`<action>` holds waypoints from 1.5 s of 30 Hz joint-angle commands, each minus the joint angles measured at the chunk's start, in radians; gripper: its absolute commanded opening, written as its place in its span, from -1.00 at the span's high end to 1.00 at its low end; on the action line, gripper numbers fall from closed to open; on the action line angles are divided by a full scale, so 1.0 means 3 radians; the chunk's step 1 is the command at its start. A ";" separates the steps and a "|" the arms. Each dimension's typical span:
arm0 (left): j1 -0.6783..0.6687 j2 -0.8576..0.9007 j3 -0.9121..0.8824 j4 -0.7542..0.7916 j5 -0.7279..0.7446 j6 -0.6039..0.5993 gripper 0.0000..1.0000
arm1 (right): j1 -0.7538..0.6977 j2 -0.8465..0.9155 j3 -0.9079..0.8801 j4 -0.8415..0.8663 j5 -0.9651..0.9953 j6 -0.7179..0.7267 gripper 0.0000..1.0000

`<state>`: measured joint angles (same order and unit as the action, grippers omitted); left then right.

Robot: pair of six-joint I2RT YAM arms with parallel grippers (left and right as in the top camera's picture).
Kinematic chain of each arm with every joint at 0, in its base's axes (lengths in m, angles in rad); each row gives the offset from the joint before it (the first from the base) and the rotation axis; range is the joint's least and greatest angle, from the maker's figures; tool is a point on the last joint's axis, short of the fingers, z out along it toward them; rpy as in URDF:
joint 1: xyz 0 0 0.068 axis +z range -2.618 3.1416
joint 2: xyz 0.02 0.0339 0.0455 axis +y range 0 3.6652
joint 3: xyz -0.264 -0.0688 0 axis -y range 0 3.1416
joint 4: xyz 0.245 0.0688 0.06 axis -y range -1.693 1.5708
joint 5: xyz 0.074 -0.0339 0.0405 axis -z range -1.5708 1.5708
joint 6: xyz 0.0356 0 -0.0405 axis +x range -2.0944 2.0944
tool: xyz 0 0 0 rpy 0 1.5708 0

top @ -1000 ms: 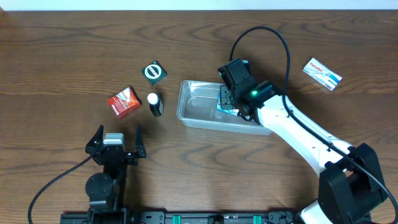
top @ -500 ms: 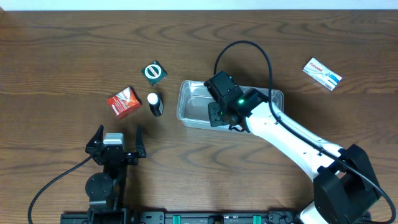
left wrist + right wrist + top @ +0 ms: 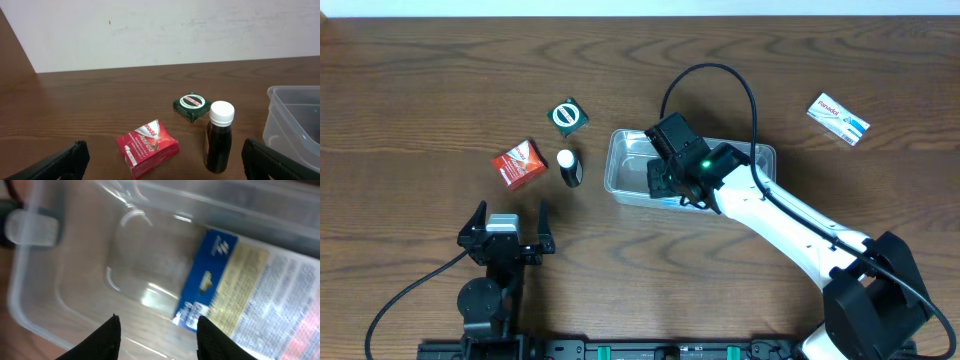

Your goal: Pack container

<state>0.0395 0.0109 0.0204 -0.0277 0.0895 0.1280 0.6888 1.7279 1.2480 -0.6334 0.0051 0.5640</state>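
The container, a clear plastic tub, stands at the table's middle. My right gripper is down inside its left half, open and empty. In the right wrist view the fingers hover over the tub's floor, and a blue and white printed box lies flat in the tub just beside them. My left gripper rests open near the front edge, holding nothing. In the left wrist view it faces the loose items and the tub's corner.
Left of the tub are a red box, a green box and a dark bottle with a white cap; all three show in the left wrist view. A white and blue box lies far right.
My right gripper has moved left along the tub, from its middle to its left half, and lower. The left arm has not moved.
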 commanded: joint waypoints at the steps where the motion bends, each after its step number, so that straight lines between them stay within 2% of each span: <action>1: 0.0018 -0.0019 -0.0055 -0.0118 0.0024 -0.0029 -0.96 | 0.0011 0.0052 -0.0018 0.0126 -0.0045 0.0065 0.03; 7: 0.0018 -0.0019 -0.0055 -0.0118 0.0024 -0.0029 -0.96 | -0.0038 0.0198 -0.0001 0.0296 -0.0210 0.0113 0.05; 11: 0.0018 -0.0019 -0.0055 -0.0118 0.0024 -0.0029 -0.96 | -0.0104 0.0320 0.0181 -0.0048 -0.0207 0.0074 0.13; 15: 0.0018 -0.0019 -0.0055 -0.0120 0.0024 -0.0029 -0.96 | -0.0126 0.0357 0.0366 -0.0249 -0.0207 0.0020 0.30; 24: 0.0018 -0.0019 -0.0055 -0.0120 0.0024 -0.0029 -0.96 | -0.0111 0.0427 0.0496 -0.0149 -0.0228 0.0029 0.36; 30: 0.0018 -0.0019 -0.0055 -0.0120 0.0024 -0.0029 -0.96 | -0.0123 0.0847 0.0773 -0.0195 -0.0474 0.0048 0.36; 37: 0.0018 -0.0019 -0.0055 -0.0118 0.0024 -0.0029 -0.96 | -0.0092 0.1227 0.1078 -0.0345 -0.0441 0.0039 0.36; 42: 0.0018 -0.0019 -0.0055 -0.0118 0.0024 -0.0029 -0.96 | -0.0098 0.1334 0.1076 -0.0384 -0.0412 0.0067 0.50; 45: 0.0018 -0.0019 -0.0055 -0.0120 0.0024 -0.0029 -0.96 | -0.0098 0.1335 0.1076 -0.0399 -0.0328 0.0092 0.52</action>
<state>0.0395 0.0109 0.0204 -0.0277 0.0895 0.1276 0.6559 2.1086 1.5524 -0.7467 -0.1146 0.5781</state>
